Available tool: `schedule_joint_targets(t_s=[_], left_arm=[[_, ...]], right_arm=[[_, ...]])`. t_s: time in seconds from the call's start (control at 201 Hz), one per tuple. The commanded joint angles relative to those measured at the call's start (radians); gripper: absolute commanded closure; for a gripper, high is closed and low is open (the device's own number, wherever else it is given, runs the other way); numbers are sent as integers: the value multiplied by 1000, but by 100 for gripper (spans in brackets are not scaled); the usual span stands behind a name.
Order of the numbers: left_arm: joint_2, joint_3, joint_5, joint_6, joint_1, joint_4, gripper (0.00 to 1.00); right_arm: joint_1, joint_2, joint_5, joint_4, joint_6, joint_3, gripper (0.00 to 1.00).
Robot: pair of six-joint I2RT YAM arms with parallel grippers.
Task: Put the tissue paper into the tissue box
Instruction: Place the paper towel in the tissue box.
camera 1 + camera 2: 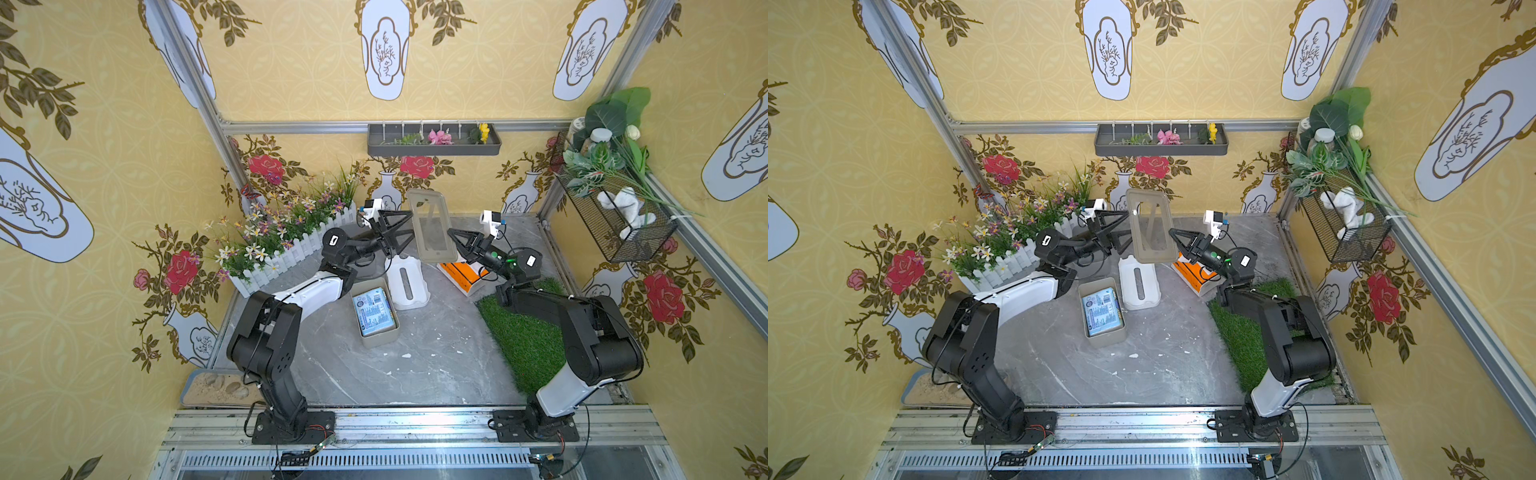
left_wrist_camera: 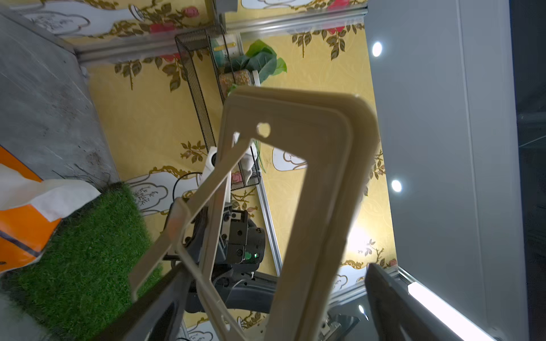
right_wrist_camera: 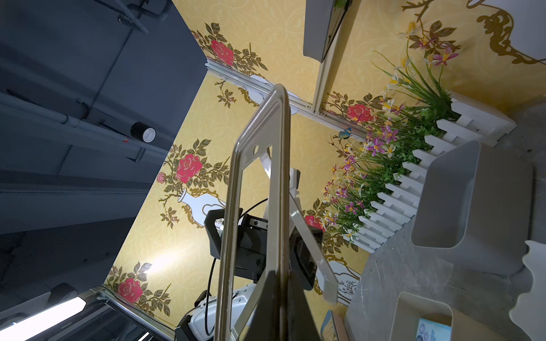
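Note:
A blue-printed pack of tissue paper (image 1: 372,311) (image 1: 1102,311) lies inside the open beige tissue box (image 1: 380,343) on the grey table. A beige frame-shaped lid (image 1: 428,194) (image 1: 1144,192) hangs upright in the air above the back of the table. My right gripper (image 1: 451,232) (image 3: 280,283) is shut on the lid's right edge. My left gripper (image 1: 409,227) (image 2: 277,265) is open, its jaws on either side of the lid's (image 2: 319,177) left edge without pressing it. A white slotted cover (image 1: 405,282) stands just behind the box.
An orange tissue pack (image 1: 459,276) (image 2: 20,236) with a white sheet sticking out lies under the right gripper, beside a green turf mat (image 1: 523,336). A white picket planter with flowers (image 1: 286,245) lines the back left. A wire basket (image 1: 615,224) hangs on the right wall.

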Motion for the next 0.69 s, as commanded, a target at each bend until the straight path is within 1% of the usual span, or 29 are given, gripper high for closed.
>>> schedule_joint_targets(t_s=[0.0, 0.035, 0.075, 0.114, 0.144, 0.174, 0.204, 0.234, 0.264, 0.284, 0.314, 0.343, 0.368, 0.393, 0.483, 0.617, 0.687], left_arm=[[-105, -92, -4, 121, 61, -134, 0], [-166, -135, -9, 158, 96, -209, 0], [-244, -170, -15, 235, 131, -362, 0], [-327, -175, -30, 359, 161, -578, 0], [-388, -149, -70, 488, 170, -803, 0], [-438, -103, -133, 623, 173, -1042, 0], [-479, -63, -202, 733, 173, -1212, 0], [-508, -33, -261, 796, 174, -1328, 0], [-534, -10, -320, 828, 180, -1421, 0], [-549, -3, -350, 837, 185, -1460, 0], [-572, 8, -399, 881, 189, -1509, 0], [-590, 23, -455, 902, 189, -1556, 0], [-601, 35, -490, 915, 189, -1600, 0], [-608, 47, -513, 930, 188, -1638, 0], [-616, 89, -601, 974, 188, -1764, 0], [-634, 101, -704, 1005, 186, -1871, 0], [-633, 104, -740, 1021, 186, -1915, 0]], right_arm=[[-17, 7, -5, 34, -1, -4, 100], [-25, 8, -14, 5, -4, -2, 100], [-26, 4, -31, -61, -36, 8, 100], [-17, -6, -51, -162, -96, 23, 100], [-5, -18, -68, -262, -161, 42, 100], [14, -33, -81, -408, -245, 67, 100], [43, -47, -88, -564, -333, 110, 100], [73, -57, -88, -732, -449, 156, 100], [107, -61, -77, -911, -566, 209, 100], [134, -60, -63, -1027, -645, 248, 100], [171, -51, -45, -1178, -746, 305, 100], [202, -36, -31, -1285, -814, 350, 100], [224, -21, -28, -1346, -846, 377, 100], [241, -9, -31, -1366, -854, 387, 100], [279, 16, -36, -1360, -814, 373, 100], [379, 47, 36, -1576, -930, 425, 100], [408, 57, 62, -1588, -924, 415, 100]])
